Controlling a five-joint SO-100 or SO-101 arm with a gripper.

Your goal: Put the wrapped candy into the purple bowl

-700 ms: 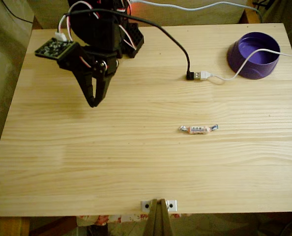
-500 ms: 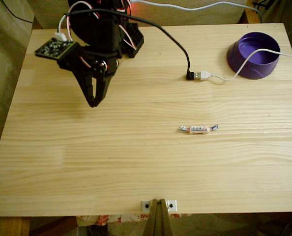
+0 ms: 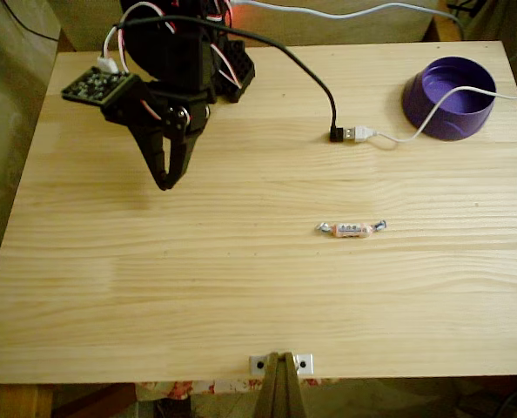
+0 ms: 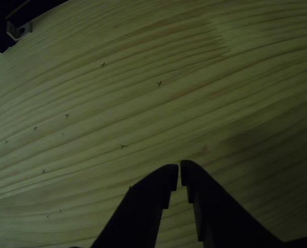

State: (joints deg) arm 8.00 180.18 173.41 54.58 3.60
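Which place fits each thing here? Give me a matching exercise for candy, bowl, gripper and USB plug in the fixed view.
Things:
1. candy
2. bowl
3. gripper
4. USB plug

Places:
A. far right corner of the table
B. above the left part of the table, fingertips together
C. bare wood right of centre, alone
D. between the arm and the bowl, joined to a black connector

Pairs: 1-C, 2-A, 3-B, 4-D

Pale pine plank tabletop point(image 3: 241, 287), grain lengthwise. Black cable with silver USB plug point(image 3: 356, 133) joined to thin white cable point(image 3: 433, 117) near far edge. Small metal bracket point(image 3: 280, 363) at near edge. Small pencilled crosses point(image 4: 158, 83) on wood.
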